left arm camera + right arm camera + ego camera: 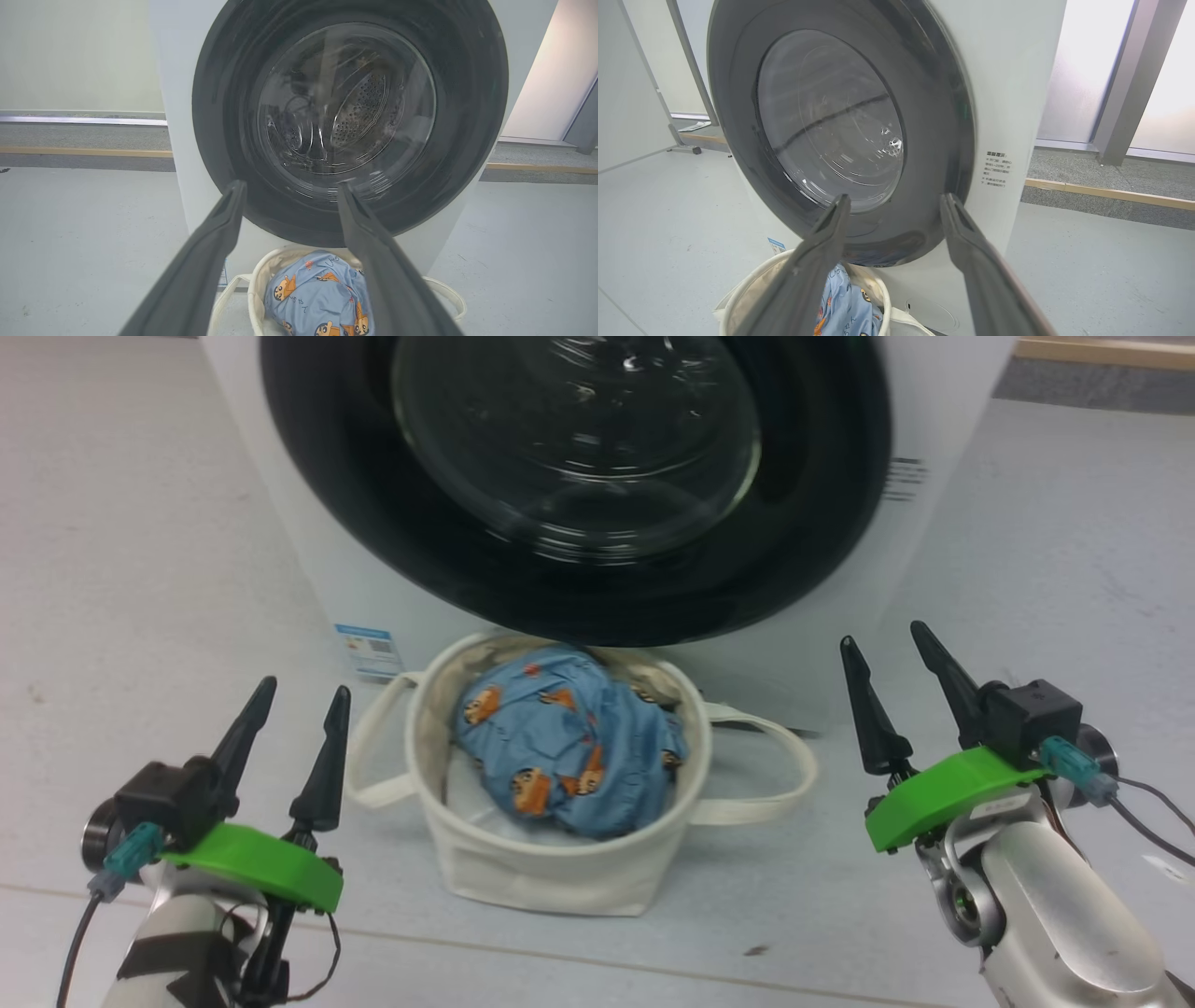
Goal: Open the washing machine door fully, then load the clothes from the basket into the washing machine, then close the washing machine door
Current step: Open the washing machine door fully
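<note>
The white washing machine (pixel 924 420) stands straight ahead, its round black-rimmed door (pixel 794 523) lying flat against the front. Through the glass the steel drum (pixel 359 107) shows. On the floor in front sits the cream basket (pixel 551 868), holding the light blue clothes (pixel 569 747) with orange figures. My left gripper (pixel 303 695) hovers open to the basket's left, nothing between its fingers. My right gripper (pixel 887 649) hovers open to the basket's right, near the machine's lower corner. The door (pixel 934 140) and the basket (pixel 738 298) also appear in the right wrist view.
Pale grey floor (pixel 140 569) spreads on both sides of the machine. A blue label sticker (pixel 369 649) sits low on the machine front. A wooden-edged strip (pixel 1106 196) runs behind at the right, and a wheeled stand (pixel 686 144) stands far left.
</note>
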### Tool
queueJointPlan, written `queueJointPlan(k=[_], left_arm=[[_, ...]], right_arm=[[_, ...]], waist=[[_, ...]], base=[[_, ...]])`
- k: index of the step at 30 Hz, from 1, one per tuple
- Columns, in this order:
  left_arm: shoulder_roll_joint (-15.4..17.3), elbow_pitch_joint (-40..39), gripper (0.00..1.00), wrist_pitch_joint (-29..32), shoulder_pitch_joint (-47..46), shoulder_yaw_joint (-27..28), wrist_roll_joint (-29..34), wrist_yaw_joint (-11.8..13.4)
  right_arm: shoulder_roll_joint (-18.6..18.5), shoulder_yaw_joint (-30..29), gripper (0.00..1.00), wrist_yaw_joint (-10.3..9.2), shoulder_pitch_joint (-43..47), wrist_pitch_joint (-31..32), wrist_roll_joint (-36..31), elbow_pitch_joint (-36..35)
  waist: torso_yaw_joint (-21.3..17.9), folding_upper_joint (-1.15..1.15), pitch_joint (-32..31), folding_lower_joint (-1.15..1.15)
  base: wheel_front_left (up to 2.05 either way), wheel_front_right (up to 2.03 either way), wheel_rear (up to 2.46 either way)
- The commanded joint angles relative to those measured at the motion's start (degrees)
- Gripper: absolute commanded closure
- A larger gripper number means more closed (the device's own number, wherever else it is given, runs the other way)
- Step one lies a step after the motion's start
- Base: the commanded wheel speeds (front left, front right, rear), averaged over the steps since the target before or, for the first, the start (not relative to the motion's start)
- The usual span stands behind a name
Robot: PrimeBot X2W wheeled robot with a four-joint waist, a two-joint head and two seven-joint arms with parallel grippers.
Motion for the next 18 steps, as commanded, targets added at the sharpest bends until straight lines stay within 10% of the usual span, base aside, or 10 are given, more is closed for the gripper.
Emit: queueJointPlan(k=[1,18], left_arm=[[2.16,-1.52,0.0,-0.48,-3.14,1.59,0.54,-0.2],[1.47,-2.65,0.0,-0.49,-2.45,-0.07,-0.25,-0.43]], right_arm=[[0.08,0.55,0.0,0.0,-1.7,0.07,0.33,-1.78],[0.19,1.1,0.0,0.0,-1.43,-0.02,1.31,-1.0]], waist=[[-0.01,0.0,0.04,0.0],[0.22,0.0,-0.16,0.0]], base=[[1.05,1.4,-2.45],[0.79,0.89,-1.69]])
